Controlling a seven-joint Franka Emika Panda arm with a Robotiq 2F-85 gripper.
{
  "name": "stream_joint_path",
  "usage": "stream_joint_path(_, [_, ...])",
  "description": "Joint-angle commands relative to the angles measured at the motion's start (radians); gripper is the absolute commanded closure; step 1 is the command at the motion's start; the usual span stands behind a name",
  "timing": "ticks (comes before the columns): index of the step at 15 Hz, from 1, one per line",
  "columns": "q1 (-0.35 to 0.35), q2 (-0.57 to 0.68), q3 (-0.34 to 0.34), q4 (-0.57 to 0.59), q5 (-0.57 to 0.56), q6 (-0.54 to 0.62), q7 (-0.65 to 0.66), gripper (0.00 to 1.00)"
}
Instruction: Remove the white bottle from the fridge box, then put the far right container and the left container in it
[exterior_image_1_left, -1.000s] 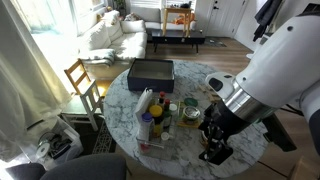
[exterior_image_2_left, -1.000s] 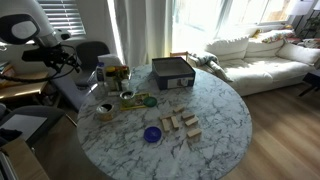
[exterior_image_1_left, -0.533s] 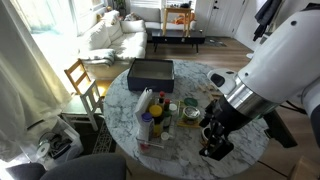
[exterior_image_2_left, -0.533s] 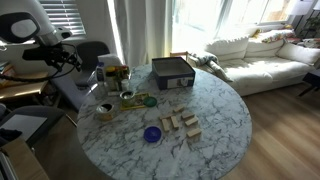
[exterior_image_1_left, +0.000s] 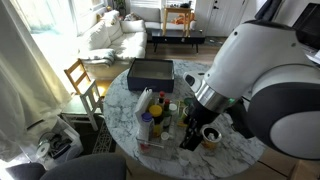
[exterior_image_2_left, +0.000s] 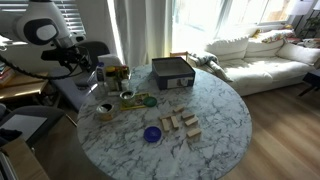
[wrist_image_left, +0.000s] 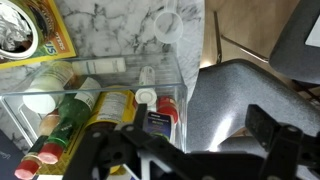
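The fridge box (exterior_image_1_left: 141, 128) is a long clear bin at the table's edge, full of bottles and jars. It also shows in the wrist view (wrist_image_left: 185, 62) and in an exterior view (exterior_image_2_left: 112, 84). The white bottle (exterior_image_1_left: 147, 102) stands upright in it, taller than the rest. The low tan tin (exterior_image_1_left: 211, 136) sits on the marble near the green jar (exterior_image_2_left: 148, 100); the tin also shows in an exterior view (exterior_image_2_left: 105, 110). My gripper (wrist_image_left: 200, 130) is open and empty, above the bin's end and a grey chair seat, touching nothing. It shows dark in an exterior view (exterior_image_1_left: 188, 136).
A dark grey box (exterior_image_1_left: 150, 72) stands at the table's far side. A purple disc (exterior_image_2_left: 152, 134) and several wooden blocks (exterior_image_2_left: 180, 124) lie on the marble. A grey chair (wrist_image_left: 240, 85) stands right by the bin's end. A wooden chair (exterior_image_1_left: 82, 80) is beside the table.
The arm has swung from beside the tin toward the fridge box, and the gripper now hangs nearer the bin. No object has moved.
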Motion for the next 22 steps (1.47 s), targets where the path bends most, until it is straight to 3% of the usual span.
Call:
stream_joint_path(1, [-0.041, 0.146, 0.042, 0.126, -0.051, 0.001, 0.030, 0.00])
stream_joint_path(7, [-0.072, 0.282, 0.043, 0.217, -0.183, 0.032, 0.113, 0.00])
stream_joint_path(13, [-0.093, 0.360, 0.054, 0.273, -0.169, 0.040, 0.104, 0.00])
stream_joint_path(19, [-0.102, 0.407, 0.054, 0.303, -0.174, 0.036, 0.104, 0.16])
stream_joint_path(20, [-0.102, 0.415, 0.053, 0.305, -0.176, 0.038, 0.104, 0.12])
stream_joint_path(22, [-0.105, 0.427, 0.054, 0.314, -0.175, 0.035, 0.104, 0.14])
